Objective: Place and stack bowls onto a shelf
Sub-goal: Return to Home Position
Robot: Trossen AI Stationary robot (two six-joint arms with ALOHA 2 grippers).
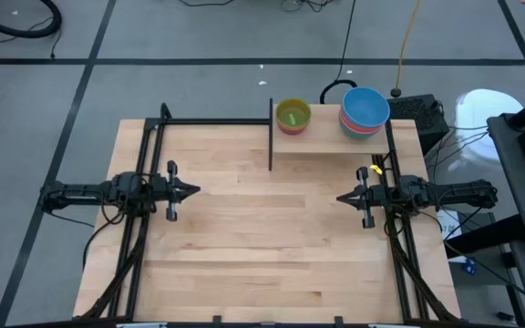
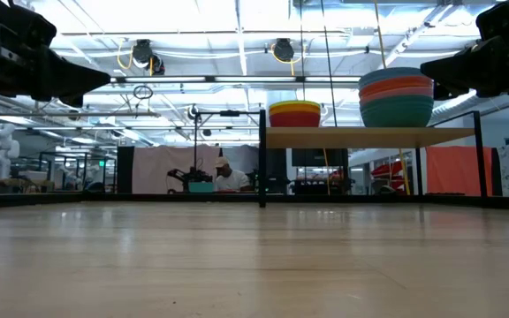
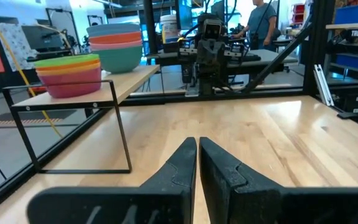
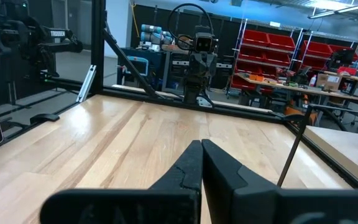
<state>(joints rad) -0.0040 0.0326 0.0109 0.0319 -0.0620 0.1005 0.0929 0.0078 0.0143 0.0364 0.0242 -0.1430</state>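
The left hand (image 1: 188, 190) is shut tight, holding nothing, over the left of the pale wooden tabletop (image 1: 262, 246). At the far edge, the small pale-wood shelf (image 1: 322, 138) carries a short stack of round plastic bowls (image 1: 293, 116), lime green on top, then a taller stack (image 1: 365, 109) topped with blue. The right hand (image 1: 344, 197) is shut and empty too.

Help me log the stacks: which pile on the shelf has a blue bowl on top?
The taller pile at the shelf's end away from the dark panel; the shorter pile beside it is topped lime green.
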